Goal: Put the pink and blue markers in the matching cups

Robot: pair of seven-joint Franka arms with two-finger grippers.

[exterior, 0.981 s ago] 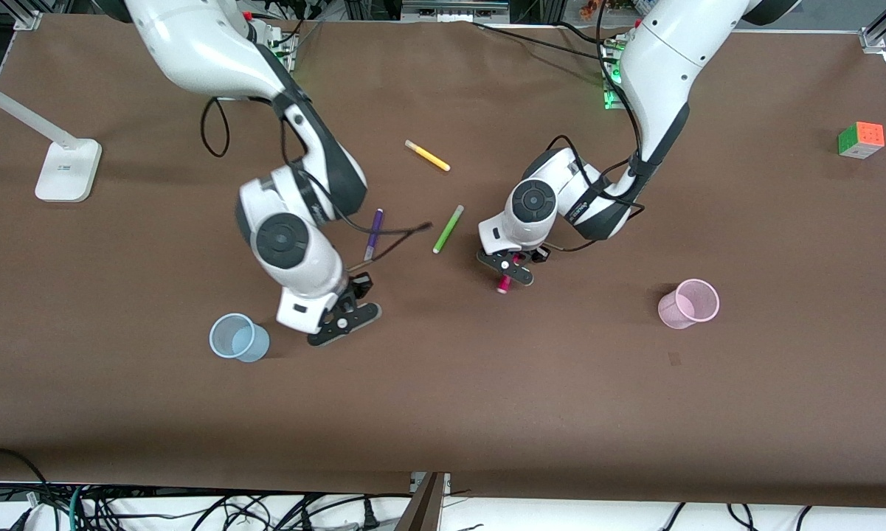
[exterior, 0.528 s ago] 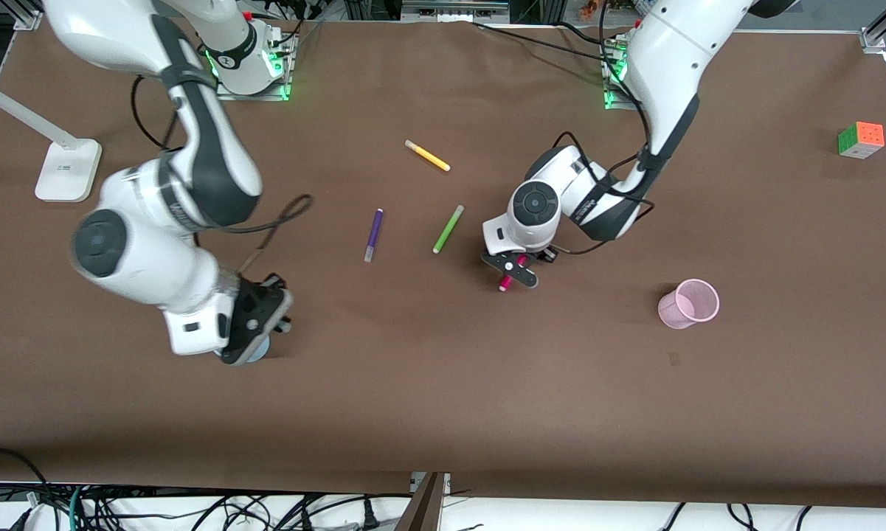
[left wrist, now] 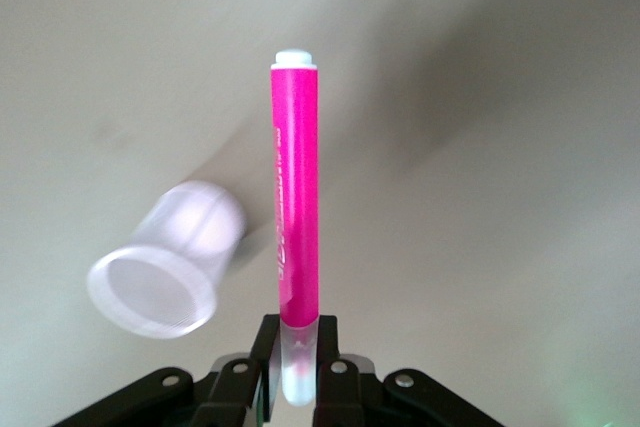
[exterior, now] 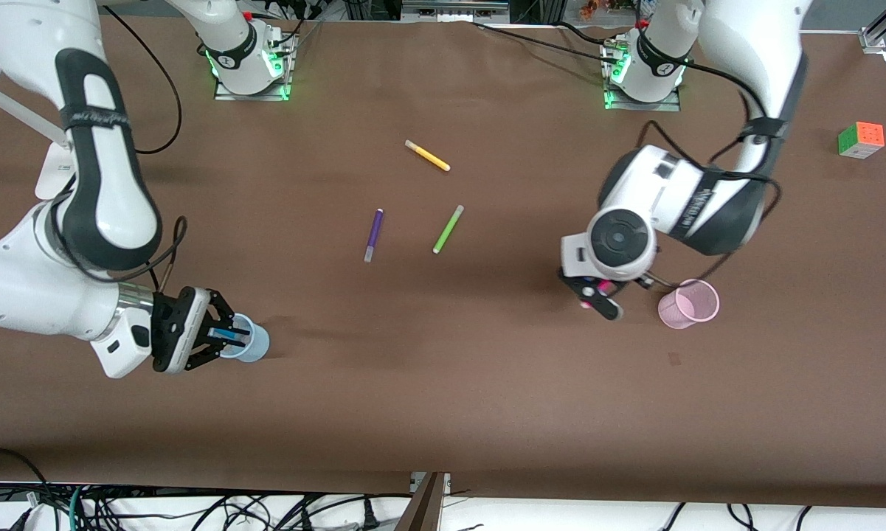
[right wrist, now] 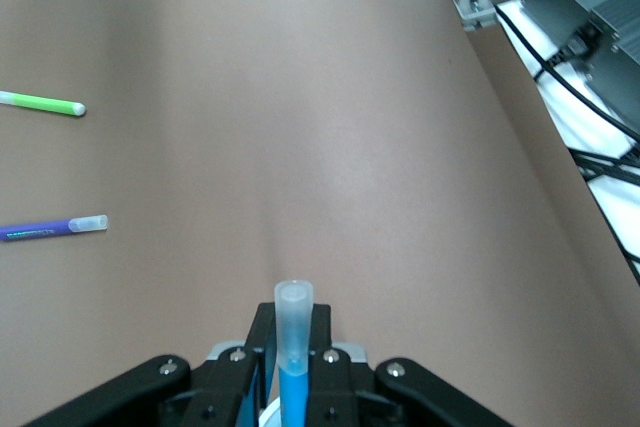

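Now you're carrying both pens at once. Right hand [exterior: 217, 335] clamping blue pen [right wrist: 293, 347], hanging right over blue cup [exterior: 254, 341] at right arm's end of worktop [exterior: 443, 383]; pen tilted with greyish end forward, likely so it can slide in past rim. Left hand [exterior: 597, 295] gripping pink pen [left wrist: 295, 217] by pale end, pen pointing down over bare worktop just beside pink cup [exterior: 687, 304], not over it yet. Purple pen [exterior: 372, 234], green pen [exterior: 448, 229] lying mid-worktop, not yours to move.
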